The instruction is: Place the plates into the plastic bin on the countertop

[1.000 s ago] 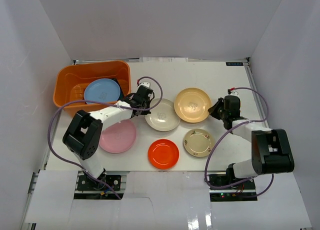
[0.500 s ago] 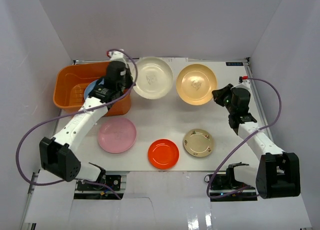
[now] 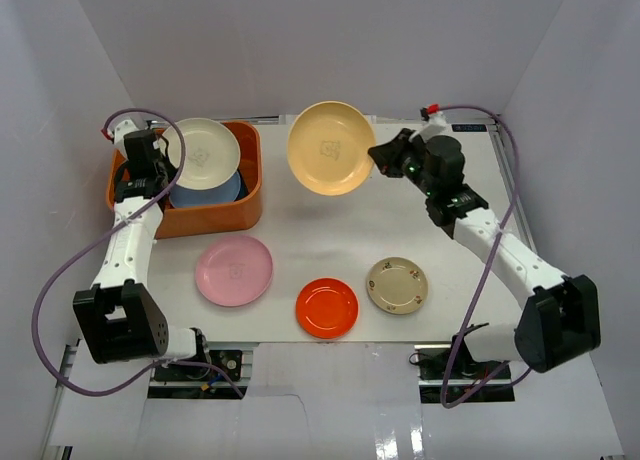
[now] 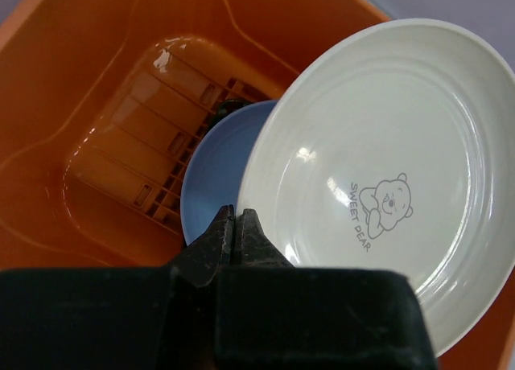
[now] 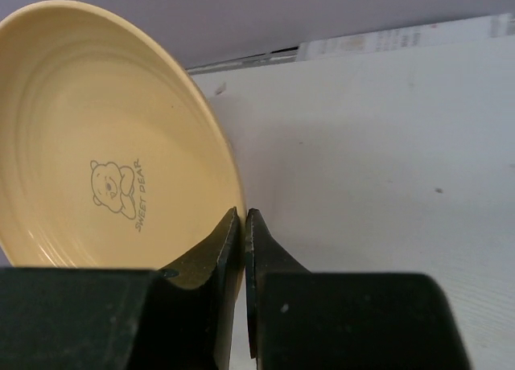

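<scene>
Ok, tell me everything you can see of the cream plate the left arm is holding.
The cream plate is round and glossy, ceramic-looking, with faint concentric rings and a small bear print reading SWEET DEAR. The left end effector is shut on its rim, holding it tilted over the orange bin, above the light blue plate lying inside.

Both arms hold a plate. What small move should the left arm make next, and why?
Probably ease the left tool down toward the orange bin: its cream plate hangs over it, above the light blue plate lying inside; releasing now might drop it.
</scene>
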`<action>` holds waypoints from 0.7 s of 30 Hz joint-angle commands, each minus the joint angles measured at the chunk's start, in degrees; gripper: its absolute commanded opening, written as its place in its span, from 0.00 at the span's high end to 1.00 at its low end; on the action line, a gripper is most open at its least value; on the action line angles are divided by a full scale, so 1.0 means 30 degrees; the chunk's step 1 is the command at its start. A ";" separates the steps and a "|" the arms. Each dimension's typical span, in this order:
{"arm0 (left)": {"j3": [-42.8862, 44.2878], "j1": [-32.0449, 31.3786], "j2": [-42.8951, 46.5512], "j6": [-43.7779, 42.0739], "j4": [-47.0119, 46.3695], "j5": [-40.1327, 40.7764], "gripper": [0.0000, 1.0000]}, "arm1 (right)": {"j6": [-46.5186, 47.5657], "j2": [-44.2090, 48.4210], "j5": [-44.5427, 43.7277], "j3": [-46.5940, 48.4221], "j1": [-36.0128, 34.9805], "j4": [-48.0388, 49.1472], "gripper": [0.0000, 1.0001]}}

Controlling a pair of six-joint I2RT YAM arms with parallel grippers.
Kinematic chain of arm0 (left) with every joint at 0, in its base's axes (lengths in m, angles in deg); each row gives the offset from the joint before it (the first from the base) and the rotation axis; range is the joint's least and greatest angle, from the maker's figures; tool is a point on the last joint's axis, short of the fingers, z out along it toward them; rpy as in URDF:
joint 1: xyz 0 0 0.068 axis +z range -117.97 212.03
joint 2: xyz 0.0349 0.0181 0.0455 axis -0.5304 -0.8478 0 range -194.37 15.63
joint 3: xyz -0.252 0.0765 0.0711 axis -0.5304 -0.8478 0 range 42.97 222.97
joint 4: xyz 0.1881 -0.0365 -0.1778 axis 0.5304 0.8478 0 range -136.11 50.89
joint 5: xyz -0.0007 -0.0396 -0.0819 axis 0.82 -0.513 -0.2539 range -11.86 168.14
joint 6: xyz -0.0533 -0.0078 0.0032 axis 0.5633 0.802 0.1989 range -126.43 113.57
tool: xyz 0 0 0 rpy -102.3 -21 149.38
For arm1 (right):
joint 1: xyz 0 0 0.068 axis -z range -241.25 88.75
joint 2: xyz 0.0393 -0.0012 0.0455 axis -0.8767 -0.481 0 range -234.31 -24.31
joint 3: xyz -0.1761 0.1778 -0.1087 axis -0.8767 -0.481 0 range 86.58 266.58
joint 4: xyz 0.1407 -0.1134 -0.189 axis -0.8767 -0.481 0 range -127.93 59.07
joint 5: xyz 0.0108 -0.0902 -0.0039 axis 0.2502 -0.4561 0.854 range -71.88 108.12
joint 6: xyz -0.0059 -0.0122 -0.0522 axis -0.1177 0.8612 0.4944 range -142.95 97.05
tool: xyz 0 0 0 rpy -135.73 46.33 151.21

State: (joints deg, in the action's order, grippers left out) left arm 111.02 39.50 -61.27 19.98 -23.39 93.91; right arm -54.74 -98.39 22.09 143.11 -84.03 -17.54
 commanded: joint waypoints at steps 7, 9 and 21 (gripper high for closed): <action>-0.1062 -0.0232 -0.1523 0.1389 -0.1070 0.0428 0.65 | 0.2832 -0.7261 -0.1843 1.0326 -0.4996 -0.2730 0.92; -0.1295 -0.0203 -0.1378 0.1886 -0.1360 0.0310 0.39 | 0.3357 -0.9392 -0.2461 1.2230 -0.5556 -0.3463 0.92; -0.0830 -0.0290 0.3804 0.2855 -0.4172 -0.3024 0.02 | 0.4181 -1.7603 -0.2996 2.2812 -0.7314 -0.6310 0.92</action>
State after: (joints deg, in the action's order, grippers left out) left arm 105.05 38.93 -56.86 27.13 -31.37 88.88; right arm -43.48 -149.32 13.67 205.28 -104.73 -38.17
